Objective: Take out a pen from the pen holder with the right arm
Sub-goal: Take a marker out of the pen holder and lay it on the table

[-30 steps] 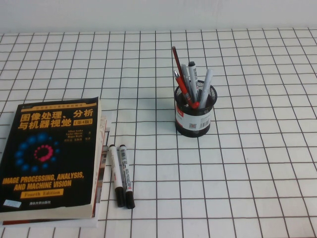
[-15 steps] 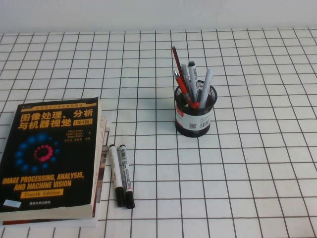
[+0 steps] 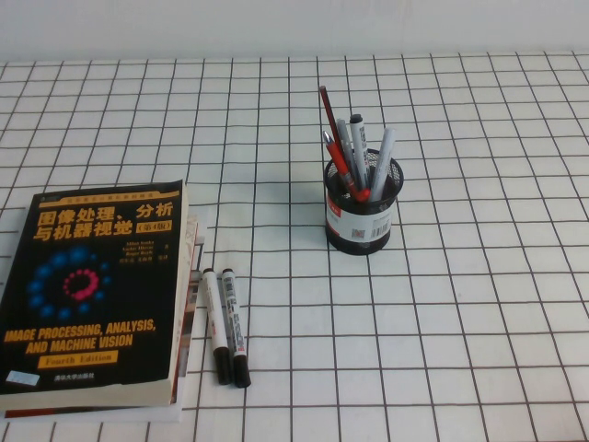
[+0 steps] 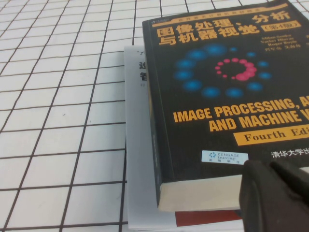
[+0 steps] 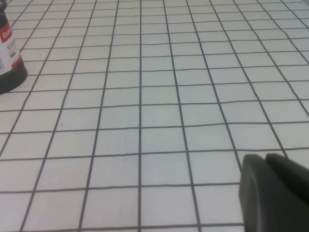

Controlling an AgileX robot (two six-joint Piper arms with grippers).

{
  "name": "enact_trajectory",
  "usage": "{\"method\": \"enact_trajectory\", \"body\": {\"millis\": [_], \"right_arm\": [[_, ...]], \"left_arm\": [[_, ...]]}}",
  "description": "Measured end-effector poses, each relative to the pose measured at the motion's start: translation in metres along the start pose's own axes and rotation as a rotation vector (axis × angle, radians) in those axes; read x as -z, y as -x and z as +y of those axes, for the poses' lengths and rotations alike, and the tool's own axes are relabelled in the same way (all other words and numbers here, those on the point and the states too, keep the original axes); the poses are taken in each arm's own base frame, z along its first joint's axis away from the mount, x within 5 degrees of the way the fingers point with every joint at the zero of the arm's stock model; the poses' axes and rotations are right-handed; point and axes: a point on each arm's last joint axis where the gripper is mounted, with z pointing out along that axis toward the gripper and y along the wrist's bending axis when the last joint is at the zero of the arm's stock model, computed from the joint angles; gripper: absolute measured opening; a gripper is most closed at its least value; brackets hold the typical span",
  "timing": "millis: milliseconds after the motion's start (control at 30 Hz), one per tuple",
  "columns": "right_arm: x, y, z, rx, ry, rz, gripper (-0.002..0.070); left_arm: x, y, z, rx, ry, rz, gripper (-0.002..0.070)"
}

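Observation:
A black mesh pen holder (image 3: pixel 362 212) stands right of the table's middle, with several pens (image 3: pixel 359 152) upright in it: red, grey and a black-capped one. Neither arm shows in the high view. In the right wrist view my right gripper (image 5: pixel 265 159) hangs low over bare checked tablecloth, fingers pressed together and holding nothing; the pen holder (image 5: pixel 8 63) shows only at that picture's edge, well away. My left gripper (image 4: pixel 269 165) is shut and empty, hovering at the near corner of a black textbook (image 4: pixel 227 87).
The black textbook (image 3: pixel 92 285) lies on another book at the front left. Two black-capped markers (image 3: pixel 227 313) lie side by side just right of it. White checked tablecloth (image 3: pixel 479 322) covers the whole table.

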Motion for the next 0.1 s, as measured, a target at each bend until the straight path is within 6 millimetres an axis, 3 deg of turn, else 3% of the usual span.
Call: {"method": "enact_trajectory", "body": {"millis": [100], "right_arm": [[0.0, 0.0, 0.0, 0.0, 0.0, 0.0, -0.0015]], "left_arm": [[0.0, 0.0, 0.0, 0.0, 0.0, 0.0, -0.0004]]}}
